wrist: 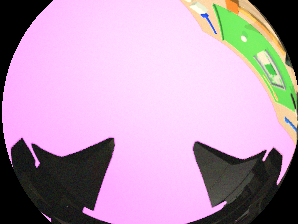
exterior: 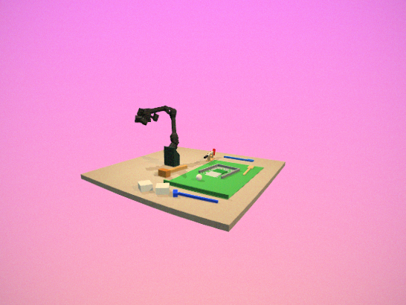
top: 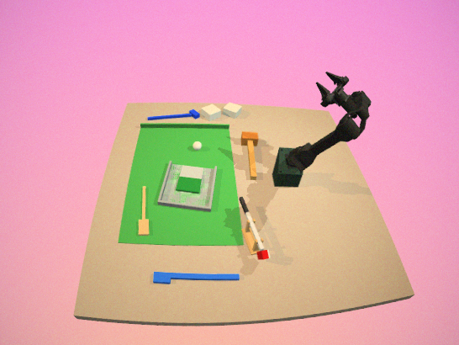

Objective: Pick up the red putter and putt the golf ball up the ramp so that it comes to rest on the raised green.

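Note:
The red putter (top: 255, 230) leans on a small tan stand (top: 249, 241), its black grip toward the arm base and its red head (top: 263, 254) (exterior: 213, 150) at the far end from it. The white golf ball (top: 197, 145) (exterior: 199, 177) (wrist: 244, 38) rests on the green mat (top: 147, 145) near its raised end strip. The pale ramp (top: 191, 172) (exterior: 213, 174) faces the ball and leads to the raised green (top: 188, 185) (wrist: 270, 69), with grey walls around three sides. My gripper (top: 322, 78) (wrist: 155, 145) is open and empty, high up and far from the putter.
An orange mallet (top: 250, 139) (exterior: 164, 172) lies between mat and arm base. A tan paddle (top: 144, 227) lies on the mat. A dark blue club (top: 170, 116) (exterior: 197, 197) and two cream blocks (top: 211, 112) (top: 232, 110) lie past the strip. A blue club (top: 203, 277) lies beyond the mat's opposite end.

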Controlling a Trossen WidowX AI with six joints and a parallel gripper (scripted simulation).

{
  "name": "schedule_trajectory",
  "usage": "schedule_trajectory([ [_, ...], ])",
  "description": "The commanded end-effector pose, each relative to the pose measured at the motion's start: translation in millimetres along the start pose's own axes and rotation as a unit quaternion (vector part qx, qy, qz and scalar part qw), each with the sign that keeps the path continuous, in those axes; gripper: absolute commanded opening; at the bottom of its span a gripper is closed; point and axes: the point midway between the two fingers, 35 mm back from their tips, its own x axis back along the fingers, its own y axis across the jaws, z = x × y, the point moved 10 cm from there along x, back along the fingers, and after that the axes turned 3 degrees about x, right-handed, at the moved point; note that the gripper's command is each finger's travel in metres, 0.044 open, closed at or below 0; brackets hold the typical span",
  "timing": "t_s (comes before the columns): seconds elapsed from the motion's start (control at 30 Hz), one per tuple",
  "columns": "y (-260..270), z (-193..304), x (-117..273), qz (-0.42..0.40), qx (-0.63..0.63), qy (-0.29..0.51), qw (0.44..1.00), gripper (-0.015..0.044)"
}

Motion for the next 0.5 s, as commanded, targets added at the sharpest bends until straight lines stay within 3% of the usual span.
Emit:
schedule_trajectory([
  [0.0,-0.9,-0.5,-0.9,0.003,-0.001,-0.004,1.0,0.0426],
  [0.07,-8.5,-3.8,-9.3,0.029,-0.006,-0.034,0.999,0.044],
  [0.23,-28.3,1.2,-58.3,0.123,0.123,-0.052,0.983,0.044],
  [0.47,-71.3,4.1,-124.2,0.267,0.296,-0.048,0.916,0.044],
])
